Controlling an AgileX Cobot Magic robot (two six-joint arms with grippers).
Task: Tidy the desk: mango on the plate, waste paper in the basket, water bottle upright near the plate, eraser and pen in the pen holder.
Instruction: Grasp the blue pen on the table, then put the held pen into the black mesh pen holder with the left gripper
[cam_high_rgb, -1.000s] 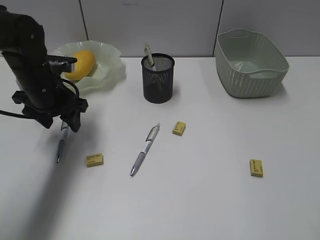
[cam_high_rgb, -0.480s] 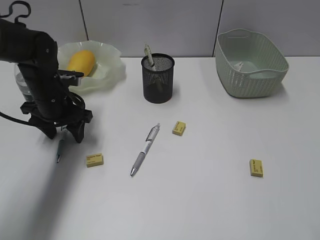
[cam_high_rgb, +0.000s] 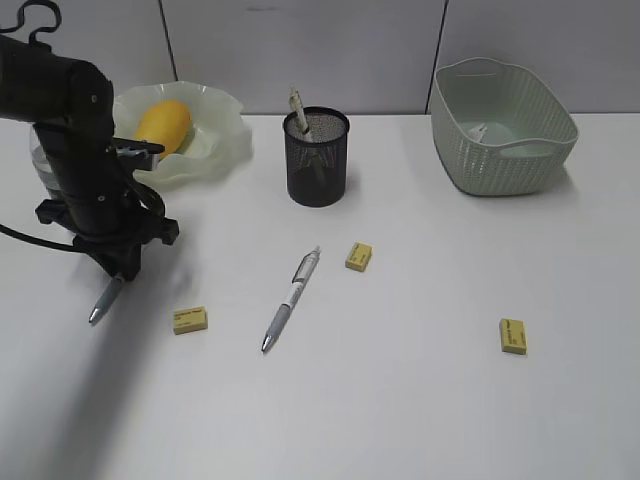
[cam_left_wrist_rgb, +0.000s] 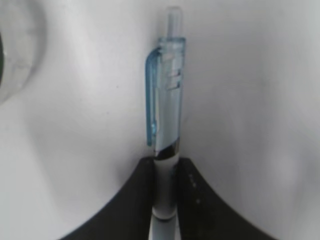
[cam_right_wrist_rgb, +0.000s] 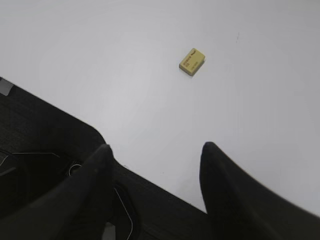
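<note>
A: Since a second ago, left pincer (cam_high_rgb: 118, 272) has dropped lower and clenched on the blue-clip pen (cam_left_wrist_rgb: 166, 125); that pen's tip now slants out lower-left of it.

B: Materials?

A: Pen barrel clear plastic, pale blue clip. Second pen (cam_high_rgb: 291, 299), silver-grey, lies flat to the pincer's right. Three small yellow erasers: one (cam_high_rgb: 189, 319) just lower-right of the pincer, one (cam_high_rgb: 358, 257) beyond the silver pen, one (cam_high_rgb: 512, 336) far right.

B: Containers?

A: Black wire-mesh pen holder (cam_high_rgb: 316, 157), upper right of the pincer. Wavy-rimmed translucent green plate (cam_high_rgb: 222, 140) just behind it, smooth orange mango (cam_high_rgb: 163, 125) on it. Woven-textured pale-green basket (cam_high_rgb: 502, 125) far right.

B: Surface, room?

A: Plain white counter (cam_high_rgb: 400, 400), grey panelled wall behind.

B: Right pincer (cam_right_wrist_rgb: 155, 150)?

A: Fingers spread, nothing between them, one eraser ahead of it on the counter.
</note>
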